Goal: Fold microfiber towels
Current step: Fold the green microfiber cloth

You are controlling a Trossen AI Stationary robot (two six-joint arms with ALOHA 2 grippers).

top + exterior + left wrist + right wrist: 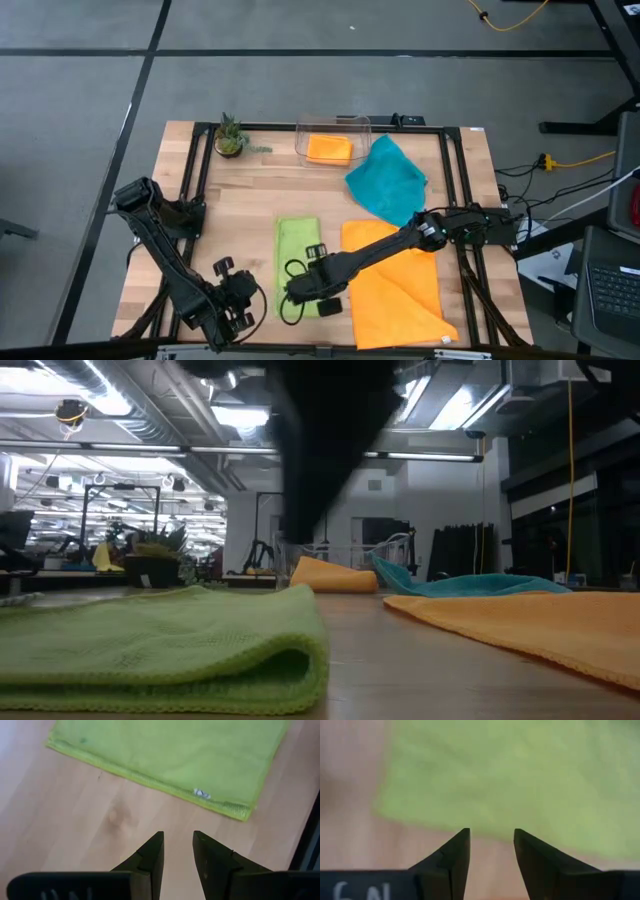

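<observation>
Lime green towel already folded once; right gripper and left gripper, fingers apart and empty, likely need its near edge for the second fold.

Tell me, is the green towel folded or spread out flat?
Folded. The green towel shows a rounded doubled edge in the low view, and from above it is a narrow strip.

Towels spread across the tabletop, placed from the folded towel

We see the folded towel near the front edge. The large spread towel lies just right of it. Behind that lies the crumpled towel, and the bin farther back holds another towel.
</observation>
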